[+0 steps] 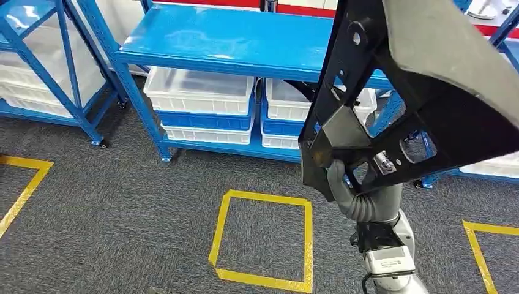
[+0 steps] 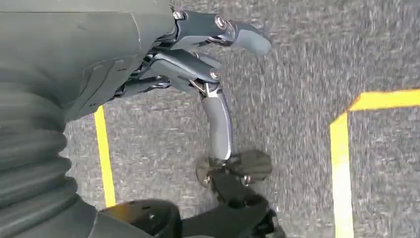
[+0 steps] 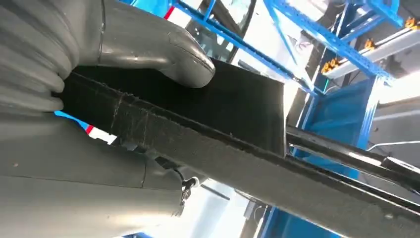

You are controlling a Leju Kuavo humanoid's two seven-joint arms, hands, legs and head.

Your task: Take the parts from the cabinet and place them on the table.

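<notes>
A large black part (image 1: pixel 422 79), a flat frame with cut-out holes and a grey panel, is held up close to the head camera at the right. My right hand (image 1: pixel 340 177) grips its lower edge, with the silver arm rising from the bottom of the picture. In the right wrist view the thick grey thumb (image 3: pixel 153 47) presses on the black part (image 3: pixel 237 109), whose edge runs between thumb and palm. My left hand (image 2: pixel 198 64) hangs over the grey carpet with its fingers apart and nothing in it.
A blue shelf rack (image 1: pixel 226 37) stands ahead, with white bins (image 1: pixel 199 92) on its lower level. A second blue rack (image 1: pixel 37 67) is at the left. Yellow tape squares (image 1: pixel 263 236) mark the grey carpet in front.
</notes>
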